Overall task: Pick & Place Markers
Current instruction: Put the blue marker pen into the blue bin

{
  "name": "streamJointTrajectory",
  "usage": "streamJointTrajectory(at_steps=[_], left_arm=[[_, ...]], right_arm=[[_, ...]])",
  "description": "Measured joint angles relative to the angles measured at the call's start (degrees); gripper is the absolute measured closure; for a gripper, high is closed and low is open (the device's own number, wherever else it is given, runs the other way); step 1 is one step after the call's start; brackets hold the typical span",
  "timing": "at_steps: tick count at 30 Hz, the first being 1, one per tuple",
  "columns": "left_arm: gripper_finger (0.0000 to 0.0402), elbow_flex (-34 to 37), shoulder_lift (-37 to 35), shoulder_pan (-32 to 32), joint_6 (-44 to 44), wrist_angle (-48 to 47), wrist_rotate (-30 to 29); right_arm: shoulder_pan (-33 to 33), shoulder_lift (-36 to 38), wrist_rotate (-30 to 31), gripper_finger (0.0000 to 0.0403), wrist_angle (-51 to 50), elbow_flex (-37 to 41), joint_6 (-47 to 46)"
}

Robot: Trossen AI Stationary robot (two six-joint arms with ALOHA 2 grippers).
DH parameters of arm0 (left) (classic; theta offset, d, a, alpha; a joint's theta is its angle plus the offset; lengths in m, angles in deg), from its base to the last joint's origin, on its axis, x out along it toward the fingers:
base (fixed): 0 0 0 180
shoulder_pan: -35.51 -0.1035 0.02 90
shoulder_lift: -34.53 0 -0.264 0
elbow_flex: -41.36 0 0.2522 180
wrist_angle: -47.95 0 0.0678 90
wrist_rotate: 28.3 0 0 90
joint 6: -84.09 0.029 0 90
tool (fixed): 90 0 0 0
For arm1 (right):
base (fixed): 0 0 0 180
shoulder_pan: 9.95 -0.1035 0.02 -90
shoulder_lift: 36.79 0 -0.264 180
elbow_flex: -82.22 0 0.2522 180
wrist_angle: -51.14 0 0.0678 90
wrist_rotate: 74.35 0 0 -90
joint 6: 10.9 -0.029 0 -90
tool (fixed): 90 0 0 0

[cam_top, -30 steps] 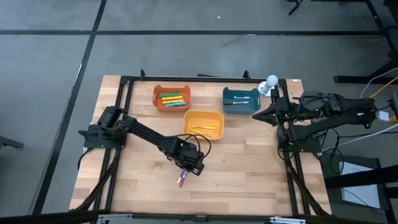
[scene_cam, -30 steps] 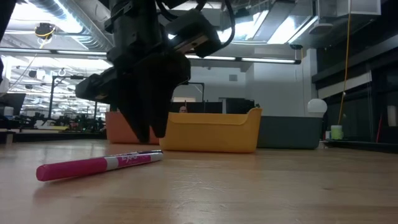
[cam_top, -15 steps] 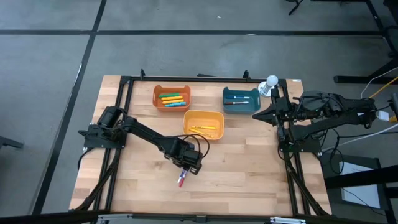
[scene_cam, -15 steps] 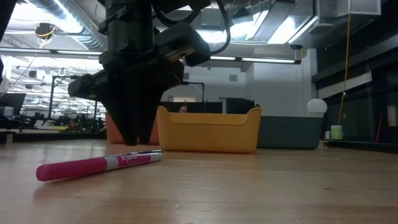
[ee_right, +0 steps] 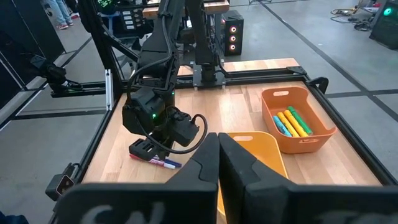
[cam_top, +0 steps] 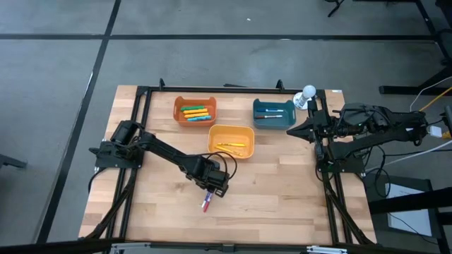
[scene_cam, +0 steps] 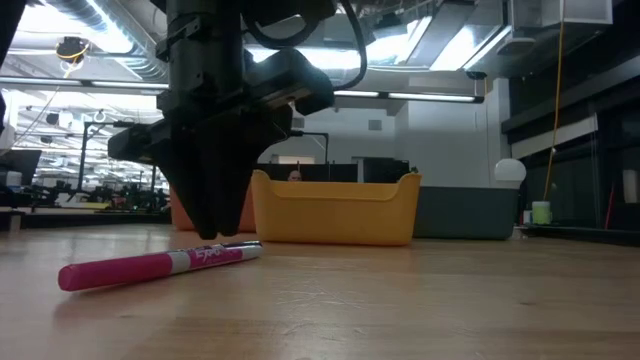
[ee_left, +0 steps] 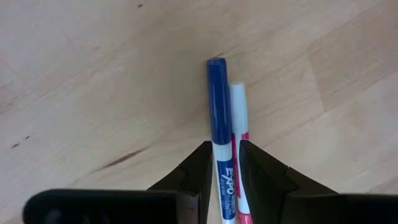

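A blue marker and a pink marker lie side by side on the wooden table, near its front middle. In the low view only the pink marker shows; the blue one is hidden behind it. My left gripper points down over them, part open over the blue marker; it also shows in the high view. My right gripper is shut and empty at the table's right side. More markers lie in the orange bin, the yellow bin and the teal bin. My left gripper holds its two fingers part open over the blue marker's white barrel, back from the blue cap. The fingers come from above, pointing down, across the marker. The marker lies flat on the table. One finger stands over the pink marker beside it.
The three bins stand at the table's far middle, the yellow one nearest the left gripper. A white ball-shaped thing stands at the far right corner. A black frame runs along the table's sides. Bare wood lies around the markers.
My left gripper has moved a little toward the table's left edge and come down until its fingertips stand at the table beside the pink marker. The pink marker has kept its place.
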Motion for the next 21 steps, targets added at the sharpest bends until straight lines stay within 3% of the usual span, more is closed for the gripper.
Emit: streamJointTrajectory(at_steps=[21], left_arm=[[0.0327,0.1,0.0,-0.3,0.0,0.0,0.0]], right_arm=[[0.0,0.0,0.0,0.0396,0.0,0.0,0.0]])
